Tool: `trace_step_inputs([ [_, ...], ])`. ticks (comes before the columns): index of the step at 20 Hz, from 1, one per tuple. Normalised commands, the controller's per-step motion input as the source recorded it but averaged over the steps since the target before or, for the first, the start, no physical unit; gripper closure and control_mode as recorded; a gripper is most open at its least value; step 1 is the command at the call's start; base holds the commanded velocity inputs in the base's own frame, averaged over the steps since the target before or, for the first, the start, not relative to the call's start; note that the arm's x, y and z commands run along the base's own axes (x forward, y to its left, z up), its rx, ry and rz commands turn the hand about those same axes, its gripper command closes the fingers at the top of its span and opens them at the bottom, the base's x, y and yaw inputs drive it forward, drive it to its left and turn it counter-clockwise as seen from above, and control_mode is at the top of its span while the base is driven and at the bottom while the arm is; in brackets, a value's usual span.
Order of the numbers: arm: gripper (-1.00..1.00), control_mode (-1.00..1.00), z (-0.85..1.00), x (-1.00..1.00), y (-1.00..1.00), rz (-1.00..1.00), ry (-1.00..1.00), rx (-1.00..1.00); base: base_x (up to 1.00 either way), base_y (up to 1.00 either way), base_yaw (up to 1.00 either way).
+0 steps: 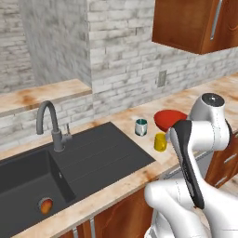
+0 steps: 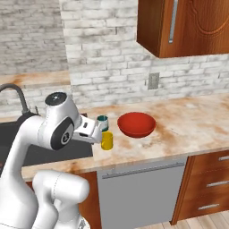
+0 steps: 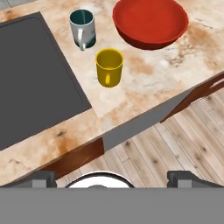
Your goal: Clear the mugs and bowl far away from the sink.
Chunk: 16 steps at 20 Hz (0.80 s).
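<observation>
Beside black sink (image 3: 35,83), glossy red bowl (image 3: 151,22).

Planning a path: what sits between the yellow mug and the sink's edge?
Nothing: bare counter separates the yellow mug from the sink in the hand view.

Arm folded, claw (image 3: 112,177) wide open, empty

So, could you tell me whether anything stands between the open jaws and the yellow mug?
Nothing visible does: the yellow mug stands alone on the counter, apart from the teal mug and red bowl.
</observation>
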Motion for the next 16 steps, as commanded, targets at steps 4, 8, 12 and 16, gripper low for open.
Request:
trace_step_inputs([
  [4, -1.0, -1.0, -0.18, 0.23, 0.0, 0.0, 0.0, 0.0, 0.0, 0.0, 0.0],
  [8, -1.0, -1.0, -0.26, 0.34, 0.0, 0.0, 0.0, 0.0, 0.0, 0.0, 0.0],
  [12, -1.0, -1.0, -0.33, 0.35, 0.0, 0.0, 0.01, 0.0, 0.0, 0.0, 0.0],
  [16, -1.0, -1.0, -0.34, 0.28, 0.0, 0.0, 0.0, 0.0, 0.0, 0.0, 0.0],
])
